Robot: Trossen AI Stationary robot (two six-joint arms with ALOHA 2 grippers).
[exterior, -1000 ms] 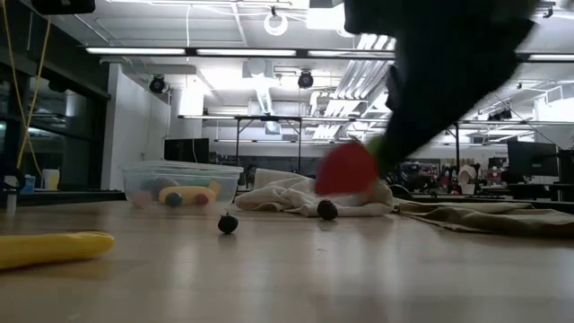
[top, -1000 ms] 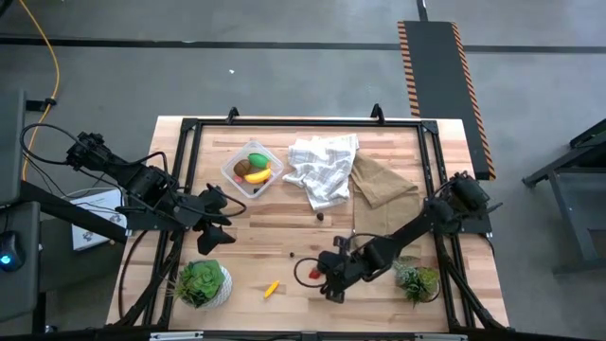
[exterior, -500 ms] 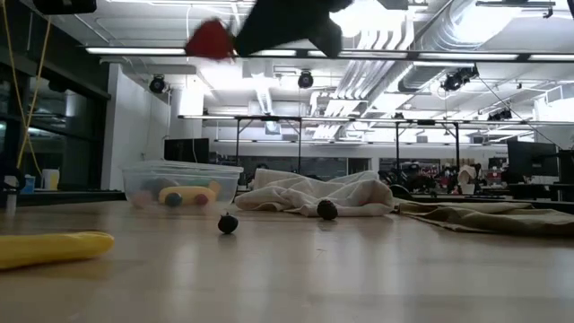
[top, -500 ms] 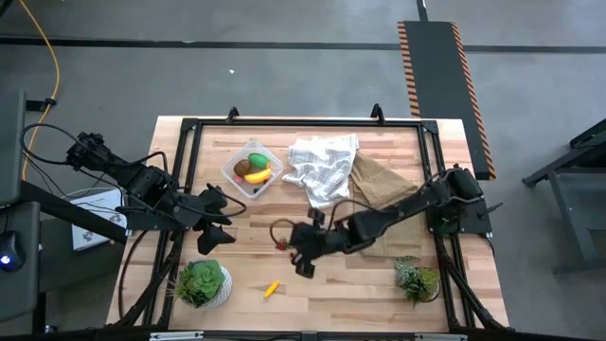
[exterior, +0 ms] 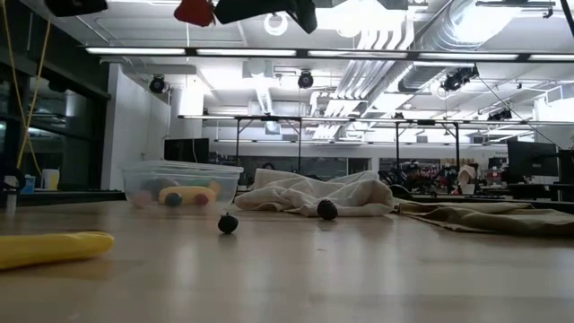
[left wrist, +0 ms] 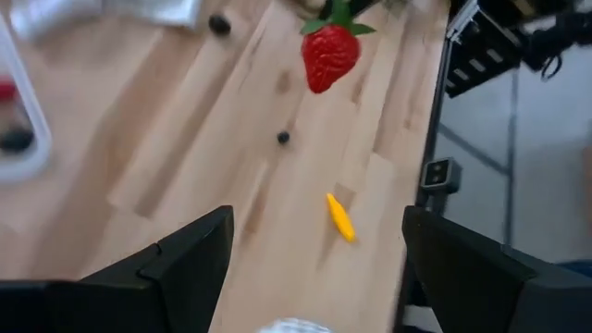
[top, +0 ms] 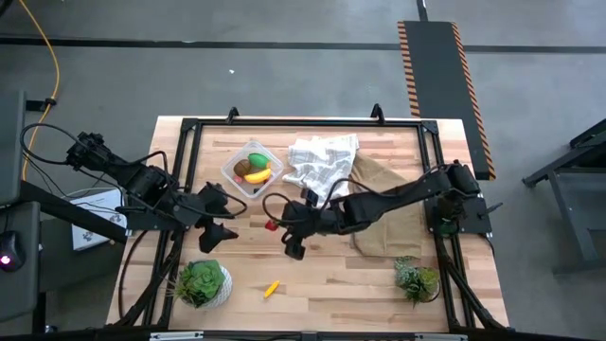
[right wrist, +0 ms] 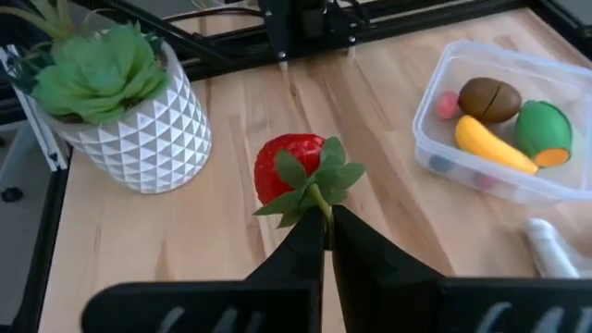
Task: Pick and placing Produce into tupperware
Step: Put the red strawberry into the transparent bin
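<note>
The right claw [top: 276, 225] pinches the strawberry [top: 271, 225] by its leafy stem, aloft – the tupperware [top: 252, 170] lies toward eleven o'clock, nearer this arm. Left claw [top: 223, 231] waits, fingers spread.

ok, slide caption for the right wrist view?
Right gripper carries a strawberry by its leafy stem toward the tupperware.

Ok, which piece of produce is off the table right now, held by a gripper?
The red strawberry. The right gripper is shut on its green leafy stem, holding it in the air. The yellow piece and two small dark ones lie on the wood, and the rest sit in the tupperware.
</note>
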